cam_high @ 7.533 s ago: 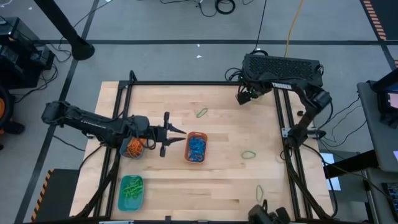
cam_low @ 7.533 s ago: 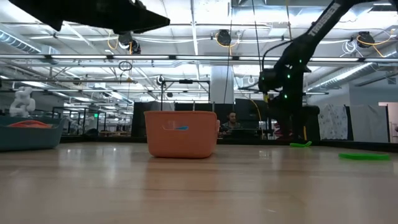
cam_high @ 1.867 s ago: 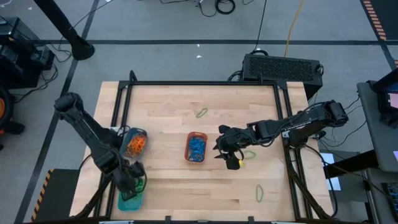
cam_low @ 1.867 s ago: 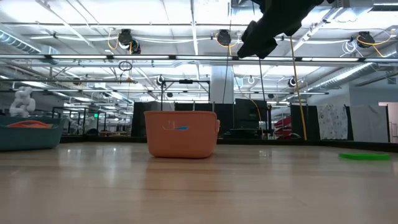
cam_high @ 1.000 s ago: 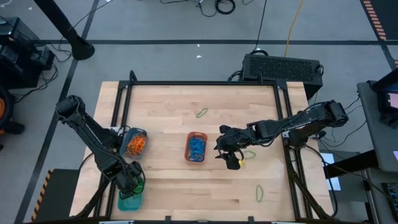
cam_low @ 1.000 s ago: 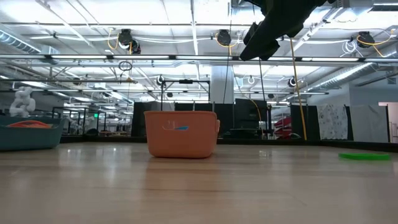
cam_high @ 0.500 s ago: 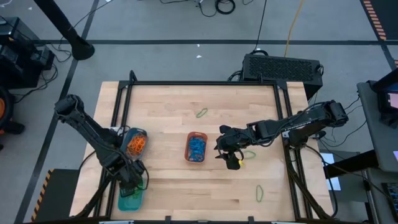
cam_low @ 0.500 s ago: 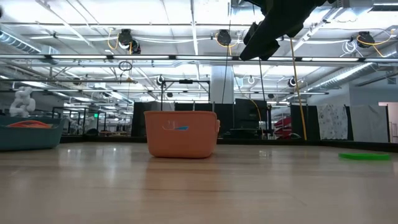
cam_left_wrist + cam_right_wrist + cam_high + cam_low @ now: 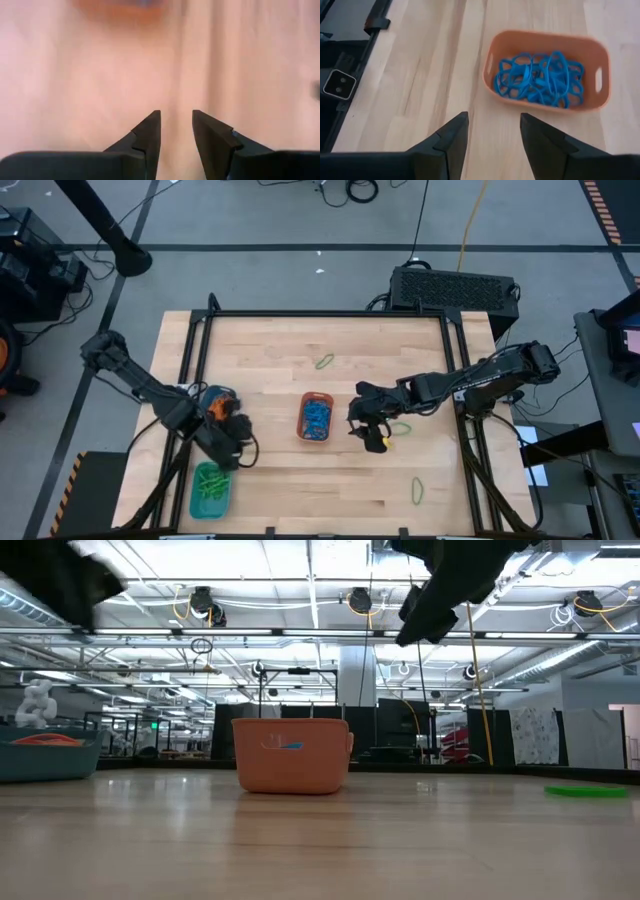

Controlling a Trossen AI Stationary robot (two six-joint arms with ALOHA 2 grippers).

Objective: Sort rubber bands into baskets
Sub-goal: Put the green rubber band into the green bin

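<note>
The orange basket (image 9: 316, 417) sits mid-table and holds blue rubber bands (image 9: 540, 77). The basket (image 9: 216, 406) of orange bands is partly under my left arm. The teal basket (image 9: 210, 490), near the front left, holds green bands. Loose green bands lie on the wood at the far middle (image 9: 325, 361), right (image 9: 401, 427) and near right (image 9: 418, 490). My left gripper (image 9: 176, 122) hangs open and empty over bare wood between the teal and orange baskets (image 9: 242, 448). My right gripper (image 9: 492, 125) is open and empty, just right of the orange basket (image 9: 353, 423).
A black frame (image 9: 330, 315) runs along the table's far and side edges. A small yellow part is attached to my right gripper. Bare wood stretches across the near middle of the table (image 9: 320, 480).
My left gripper has risen from over the teal basket and swung toward the table's right and far side, turning as it went. It now hangs over bare wood. The green bands stay in the teal basket. My right arm has moved to just right of the orange basket.
</note>
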